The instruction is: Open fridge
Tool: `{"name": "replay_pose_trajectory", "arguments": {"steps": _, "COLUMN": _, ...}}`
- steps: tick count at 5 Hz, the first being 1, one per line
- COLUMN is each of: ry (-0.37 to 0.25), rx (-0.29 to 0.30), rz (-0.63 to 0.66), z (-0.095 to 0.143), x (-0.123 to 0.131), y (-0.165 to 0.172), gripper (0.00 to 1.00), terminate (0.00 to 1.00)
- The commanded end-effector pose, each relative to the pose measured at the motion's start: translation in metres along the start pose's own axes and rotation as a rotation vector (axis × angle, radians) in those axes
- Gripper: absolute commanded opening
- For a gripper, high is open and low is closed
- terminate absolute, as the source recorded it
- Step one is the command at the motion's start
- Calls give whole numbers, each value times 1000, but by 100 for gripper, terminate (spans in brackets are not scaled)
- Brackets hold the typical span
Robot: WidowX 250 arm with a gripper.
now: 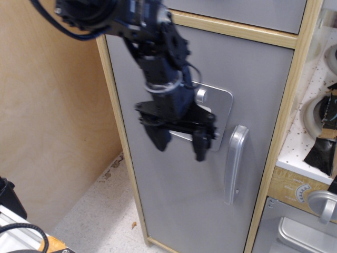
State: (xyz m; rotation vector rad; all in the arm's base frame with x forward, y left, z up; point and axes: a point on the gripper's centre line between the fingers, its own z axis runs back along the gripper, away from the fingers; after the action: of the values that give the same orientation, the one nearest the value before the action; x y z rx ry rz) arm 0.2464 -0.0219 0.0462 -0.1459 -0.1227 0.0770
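Observation:
The fridge (pixel 184 200) is a tall cabinet with a light wood frame and a grey door that stands closed. Its silver dispenser panel (pixel 218 108) is partly hidden behind my arm; one button (pixel 201 95) shows. The curved silver handle (pixel 234 163) runs vertically at the door's right side. My black gripper (pixel 179 145) hangs in front of the door, pointing down, open and empty. Its right fingertip (pixel 200 147) is a short way left of the handle's top, not touching it.
A wooden wall panel (pixel 52 132) stands to the left. The speckled floor (pixel 100 211) lies below. To the right are a white counter with stove burners (pixel 316 116), a round knob (pixel 301 192) and a small grey oven door (pixel 295 232).

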Motion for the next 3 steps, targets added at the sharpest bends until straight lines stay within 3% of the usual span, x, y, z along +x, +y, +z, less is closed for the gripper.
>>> {"name": "replay_pose_trajectory", "arguments": {"steps": 1, "ry": -186, "rx": -1, "rz": -21, "z": -12, "x": 28, "y": -37, "gripper": 100, "terminate": 0}}
{"name": "replay_pose_trajectory", "arguments": {"steps": 2, "ry": -240, "rx": 12, "rz": -72, "z": -25, "x": 39, "y": -40, "gripper": 100, "terminate": 0}}
{"name": "replay_pose_trajectory", "arguments": {"steps": 3, "ry": -212, "rx": 21, "rz": -102, "z": -29, "x": 42, "y": -34, "gripper": 100, "terminate": 0}}
